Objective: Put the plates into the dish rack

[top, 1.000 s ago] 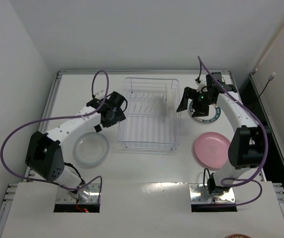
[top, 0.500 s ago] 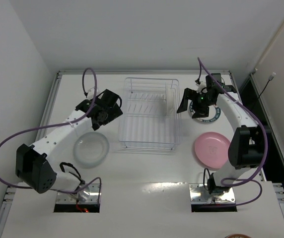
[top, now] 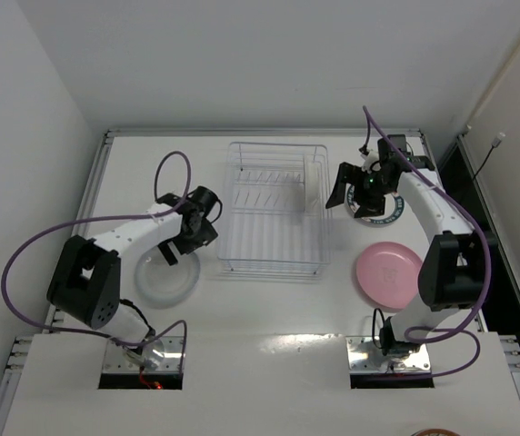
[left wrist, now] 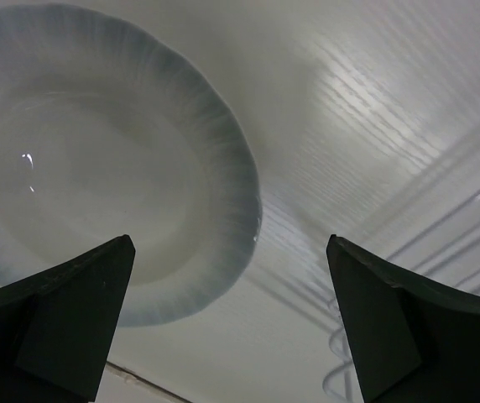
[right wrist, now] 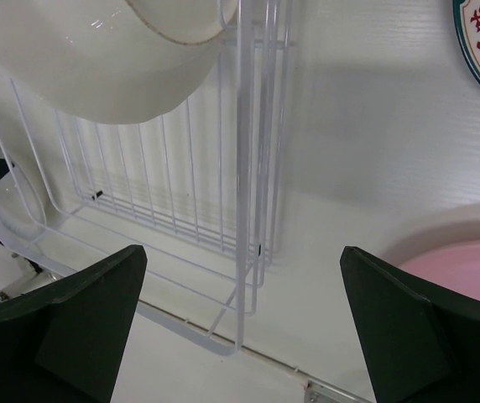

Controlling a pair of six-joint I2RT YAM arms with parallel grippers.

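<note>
Retreat from the dish rack (top: 274, 207) leaves our left gripper (left wrist: 232, 252), jaws wide and empty, poised over the clear glass plate (left wrist: 97, 159) near the counter's left edge; we judge grasping it next.

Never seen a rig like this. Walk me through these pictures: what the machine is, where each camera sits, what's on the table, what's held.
Two white robot arms are bolted at the near edge of the white table, each ending in a two-finger gripper. The overhead picture looks down from behind them. The other two come from wrist cameras, the dark wedges being each gripper's fingers. On it sit a clear wire dish rack, a clear glass plate left of it, and a white teal-rimmed plate and plain pink plate to its right. The left gripper hovers open above the glass plate's rim. The right gripper is open beside the rack. Neither holds anything.
</note>
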